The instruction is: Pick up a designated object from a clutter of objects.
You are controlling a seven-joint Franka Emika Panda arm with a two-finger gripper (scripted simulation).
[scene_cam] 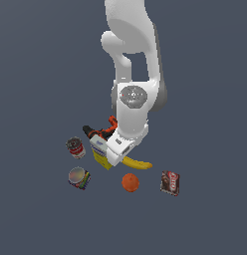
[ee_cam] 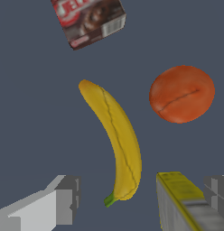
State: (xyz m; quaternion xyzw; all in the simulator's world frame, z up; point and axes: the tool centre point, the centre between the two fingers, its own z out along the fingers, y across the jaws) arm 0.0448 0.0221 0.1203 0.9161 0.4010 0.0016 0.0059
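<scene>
Banana [ee_cam: 118,144]: lay flat on the grey worktop [scene_cam: 36,74], yellow, curved, green stem end nearest the fingers; in the exterior view only its far end [scene_cam: 138,163] stuck out from under the wrist.
Fingers [ee_cam: 138,198]: spread wide, holding nothing; one grey pad [ee_cam: 59,198] on one side of the banana's stem end, the other [ee_cam: 217,191] beyond the box, no contact seen.
Arm [scene_cam: 133,74]: white, came down from above, wrist hung low over the banana.
Orange [scene_cam: 130,183]: near the banana, clear of it, on the side away from the box's far end.
Yellow-white box [scene_cam: 99,153]: just beside the banana's stem end, between banana and one pad in the wrist view [ee_cam: 184,203]; touching the banana or not, could not tell.
Dark brown packet [scene_cam: 170,182]: past the banana's tip, apart from it.
Red-black drill [scene_cam: 100,130]: behind the box, far side from the banana, partly hidden by the arm.
Red-labelled can [scene_cam: 75,147]: well apart from the banana, beyond the box.
Silver-topped can [scene_cam: 78,177]: also beyond the box, near the red-labelled can.
</scene>
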